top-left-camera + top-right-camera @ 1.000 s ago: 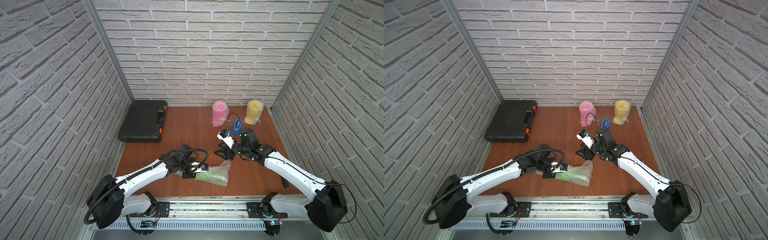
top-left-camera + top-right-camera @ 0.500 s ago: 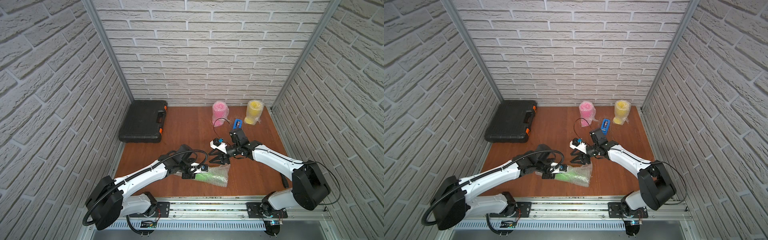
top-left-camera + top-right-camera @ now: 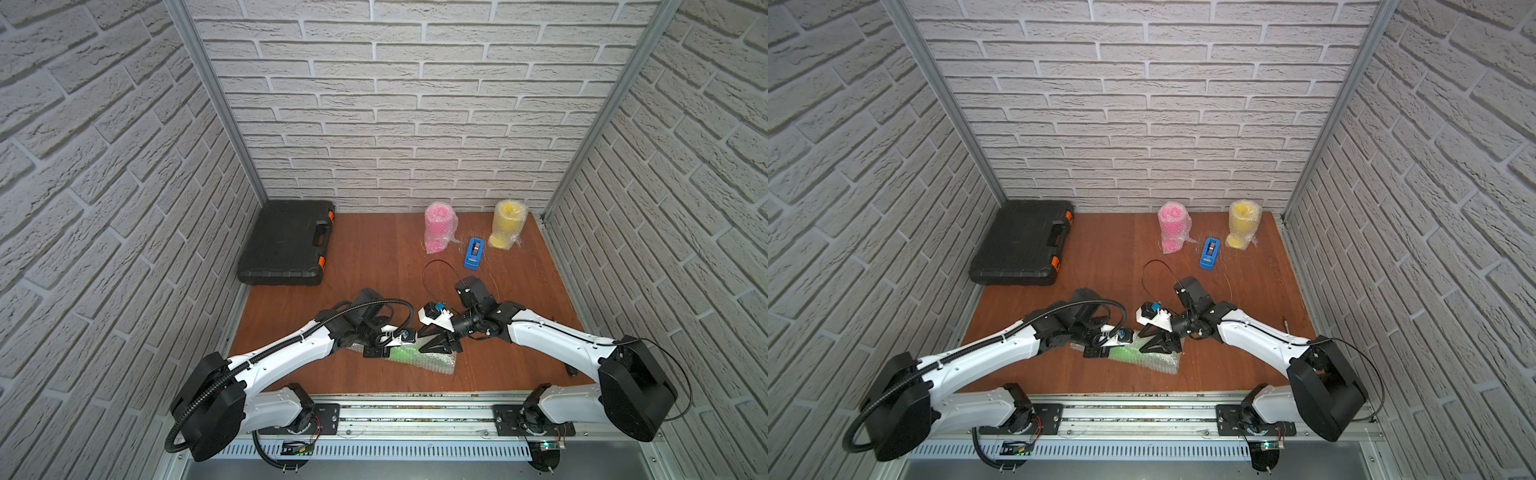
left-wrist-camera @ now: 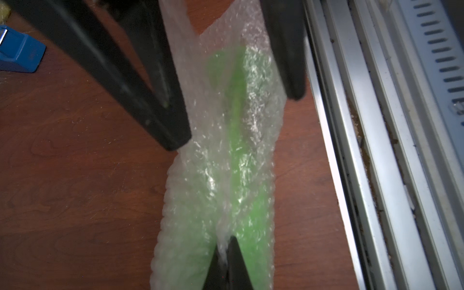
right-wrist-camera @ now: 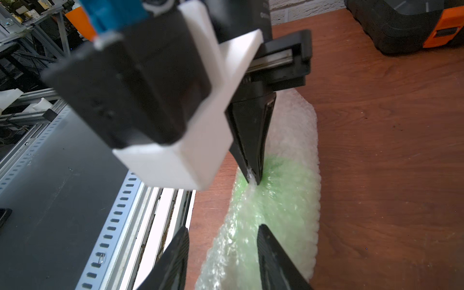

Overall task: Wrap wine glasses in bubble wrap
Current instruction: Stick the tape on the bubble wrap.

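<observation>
From my station, the black plastic tool case with orange latches (image 3: 291,243) lies closed at the back left of the brown wooden table (image 3: 374,266). Farther right, the left gripper (image 4: 226,251) reaches low over the front of the table, its jaws clenched on a raised fold of the clear crinkly bubble wrap sheet (image 4: 180,200). That sheet is rolled around the neon green plastic goblet (image 4: 236,105), which lies on its side near the front edge, just beside the metal rail (image 4: 351,150). The right gripper (image 5: 223,229) comes in from the other side with its jaws apart, one finger on either flank of the wrapped bundle; I see one fingertip (image 4: 175,140) touching the wrap's edge, but nothing is squeezed between them. Farther back, the hot pink goblet (image 3: 439,226) stands upright in its own bubble wrap, then the blue tape dispenser (image 3: 474,252) sits on the wood, and the neon yellow goblet (image 3: 507,224) stands wrapped nearest the right wall.
</observation>
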You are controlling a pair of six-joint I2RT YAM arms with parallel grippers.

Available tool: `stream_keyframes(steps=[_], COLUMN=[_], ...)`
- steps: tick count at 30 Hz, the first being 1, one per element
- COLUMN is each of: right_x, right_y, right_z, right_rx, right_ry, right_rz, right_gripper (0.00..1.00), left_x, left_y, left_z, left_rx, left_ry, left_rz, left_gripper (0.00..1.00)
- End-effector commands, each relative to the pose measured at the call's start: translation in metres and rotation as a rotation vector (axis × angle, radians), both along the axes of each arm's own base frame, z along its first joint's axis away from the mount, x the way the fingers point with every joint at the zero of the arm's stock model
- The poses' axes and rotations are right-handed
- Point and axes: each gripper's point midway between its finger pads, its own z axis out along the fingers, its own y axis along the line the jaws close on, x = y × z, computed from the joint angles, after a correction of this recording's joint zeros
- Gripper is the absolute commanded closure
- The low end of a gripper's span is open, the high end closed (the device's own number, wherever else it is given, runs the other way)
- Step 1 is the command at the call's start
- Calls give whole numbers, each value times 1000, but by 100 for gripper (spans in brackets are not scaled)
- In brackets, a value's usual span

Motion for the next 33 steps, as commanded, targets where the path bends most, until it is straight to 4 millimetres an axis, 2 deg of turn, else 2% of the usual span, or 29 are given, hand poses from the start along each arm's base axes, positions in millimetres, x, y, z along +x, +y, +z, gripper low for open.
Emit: stream_keyframes(steps=[1, 13, 24, 28, 33], right_x=[-11, -42, -58, -56, -65], right_y=[5, 13, 23, 20, 14], right_z=[7, -12, -47, -60, -74], right_rx=[24, -16, -66, -98, -171], right_ry=[-20, 2, 69, 90, 139], right_rz=[7, -58, -170, -250, -307], right_gripper=[55, 56, 57, 57, 54], left_x=[-4, -2, 0, 2, 3], left_y=[1, 2, 3, 4, 6], left_z=[0, 0, 1, 1, -1], left_rx=[-13, -11, -12, -8, 3], left_ry=[18, 33, 56, 59, 72], left_rz=[-6, 12, 31, 42, 53], left_gripper=[100, 100, 100, 100, 100])
